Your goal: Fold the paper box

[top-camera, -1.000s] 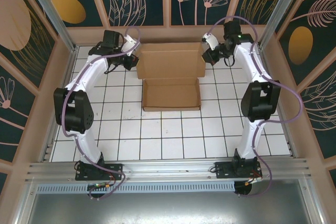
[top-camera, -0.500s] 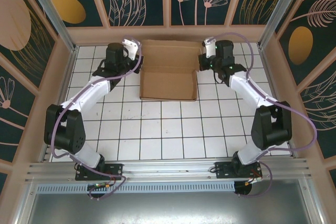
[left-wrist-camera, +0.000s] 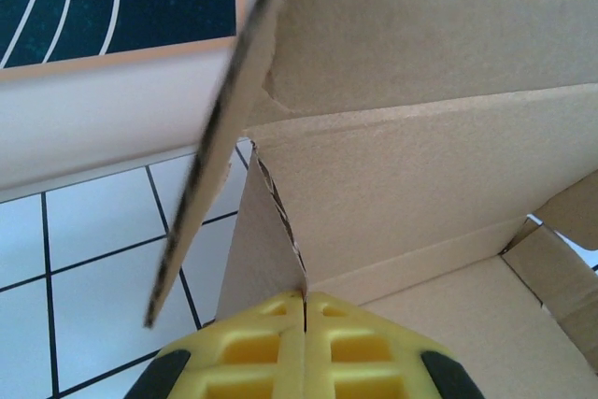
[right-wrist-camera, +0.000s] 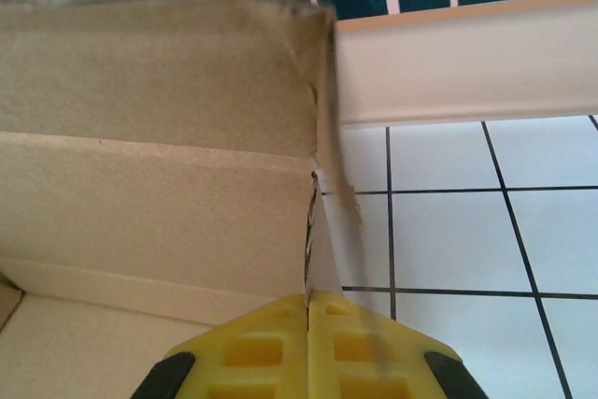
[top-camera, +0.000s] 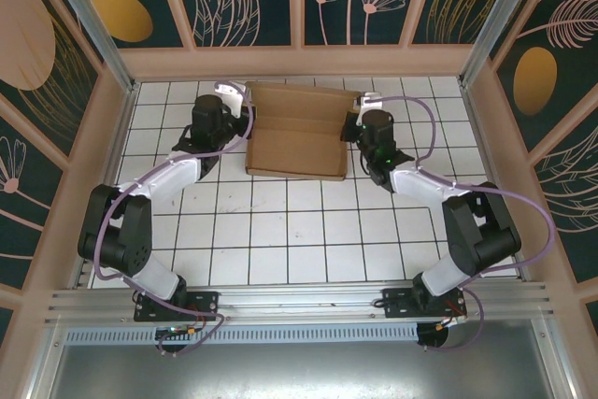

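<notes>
The paper box (top-camera: 297, 142) sits against the middle of the worktop's (top-camera: 299, 231) far edge, with its long axis running left to right along that edge. Its tray lies open, and its lid panel (top-camera: 304, 100) stands tilted up at the back, toward the far wall.

The box lies squarely between the two arms — the left gripper (left-wrist-camera: 304, 298) at its left short end, the right gripper (right-wrist-camera: 307, 298) at its right short end, each about equally close. Both sets of jaws are pressed together with no gap showing. In each wrist view, the corrugated top edge of an end wall (left-wrist-camera: 271, 231) runs straight up to the seam between the yellow fingers. Whether a sliver of cardboard is nipped there cannot be told.

The step in hand looks like working the end walls or bringing the lid forward over the tray. It turns on this symmetry: the cardboard is directly ahead of each pair of jaws, so either end would be pushed inward along the long axis — and uneven pressure would likely skew the light box on the tiles.
</notes>
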`<state>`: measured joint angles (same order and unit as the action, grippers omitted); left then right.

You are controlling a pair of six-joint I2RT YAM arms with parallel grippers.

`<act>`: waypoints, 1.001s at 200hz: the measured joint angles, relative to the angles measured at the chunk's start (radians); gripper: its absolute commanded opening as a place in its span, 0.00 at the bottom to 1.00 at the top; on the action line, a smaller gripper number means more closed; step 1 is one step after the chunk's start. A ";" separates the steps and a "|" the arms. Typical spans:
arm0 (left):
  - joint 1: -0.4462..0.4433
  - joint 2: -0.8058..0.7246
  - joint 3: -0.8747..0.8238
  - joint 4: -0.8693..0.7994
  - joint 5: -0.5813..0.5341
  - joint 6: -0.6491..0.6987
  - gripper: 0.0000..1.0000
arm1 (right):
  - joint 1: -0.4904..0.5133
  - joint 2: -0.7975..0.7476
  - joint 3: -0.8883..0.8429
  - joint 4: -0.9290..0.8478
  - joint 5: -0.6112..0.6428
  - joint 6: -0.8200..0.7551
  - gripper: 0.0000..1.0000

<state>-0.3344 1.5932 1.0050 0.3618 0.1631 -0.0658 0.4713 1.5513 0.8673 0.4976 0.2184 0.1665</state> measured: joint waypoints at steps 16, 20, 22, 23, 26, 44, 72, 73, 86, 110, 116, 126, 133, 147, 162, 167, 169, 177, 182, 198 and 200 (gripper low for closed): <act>-0.002 0.000 -0.022 0.042 -0.011 -0.001 0.00 | 0.019 0.000 -0.027 0.069 0.052 0.014 0.00; -0.003 0.000 -0.028 0.055 -0.014 -0.002 0.00 | 0.023 0.000 -0.031 0.085 0.063 0.016 0.00; -0.003 0.000 -0.032 0.062 -0.016 -0.003 0.00 | 0.025 0.000 -0.034 0.094 0.069 0.018 0.00; -0.003 0.000 -0.034 0.064 -0.016 -0.003 0.00 | 0.026 0.000 -0.034 0.098 0.071 0.019 0.00; -0.004 0.000 -0.039 0.074 -0.016 -0.004 0.00 | 0.029 0.000 -0.038 0.111 0.082 0.021 0.00; -0.006 0.000 -0.075 0.119 -0.019 -0.011 0.00 | 0.045 0.000 -0.056 0.178 0.124 0.027 0.00; -0.008 0.000 -0.138 0.190 -0.015 -0.023 0.00 | 0.082 0.000 -0.103 0.291 0.187 0.013 0.00; -0.008 0.000 -0.140 0.190 -0.015 -0.023 0.00 | 0.084 0.000 -0.105 0.295 0.188 0.013 0.00; -0.008 0.001 -0.159 0.200 -0.016 -0.029 0.00 | 0.102 0.000 -0.141 0.367 0.205 -0.007 0.00; -0.008 0.013 -0.168 0.223 -0.014 -0.037 0.00 | 0.109 0.011 -0.197 0.470 0.214 -0.035 0.00; -0.008 0.019 -0.168 0.228 -0.014 -0.039 0.00 | 0.109 0.016 -0.206 0.494 0.214 -0.039 0.00; -0.008 0.029 -0.168 0.235 -0.013 -0.045 0.00 | 0.109 0.025 -0.223 0.528 0.214 -0.045 0.00; -0.008 0.035 -0.169 0.240 -0.010 -0.051 0.00 | 0.109 0.031 -0.235 0.549 0.215 -0.050 0.00; -0.008 0.043 -0.182 0.257 -0.006 -0.062 0.00 | 0.109 0.042 -0.258 0.581 0.214 -0.050 0.00; -0.009 0.050 -0.203 0.282 0.002 -0.072 0.00 | 0.110 0.052 -0.286 0.621 0.211 -0.049 0.00; -0.010 0.052 -0.209 0.292 0.007 -0.075 0.00 | 0.111 0.054 -0.301 0.641 0.210 -0.048 0.00; -0.010 0.053 -0.213 0.296 0.010 -0.076 0.00 | 0.112 0.055 -0.307 0.649 0.210 -0.048 0.00; -0.012 0.056 -0.224 0.313 0.014 -0.079 0.00 | 0.115 0.057 -0.331 0.680 0.210 -0.048 0.00; -0.014 0.057 -0.232 0.326 0.016 -0.082 0.00 | 0.117 0.060 -0.345 0.700 0.211 -0.048 0.00; -0.016 0.059 -0.254 0.360 0.020 -0.089 0.00 | 0.127 0.077 -0.387 0.775 0.212 -0.049 0.00; -0.017 0.059 -0.256 0.364 0.019 -0.089 0.00 | 0.128 0.079 -0.390 0.782 0.212 -0.049 0.00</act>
<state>-0.3511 1.6520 0.7490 0.7258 0.1825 -0.1551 0.5995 1.6306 0.4774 1.2800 0.4301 0.1177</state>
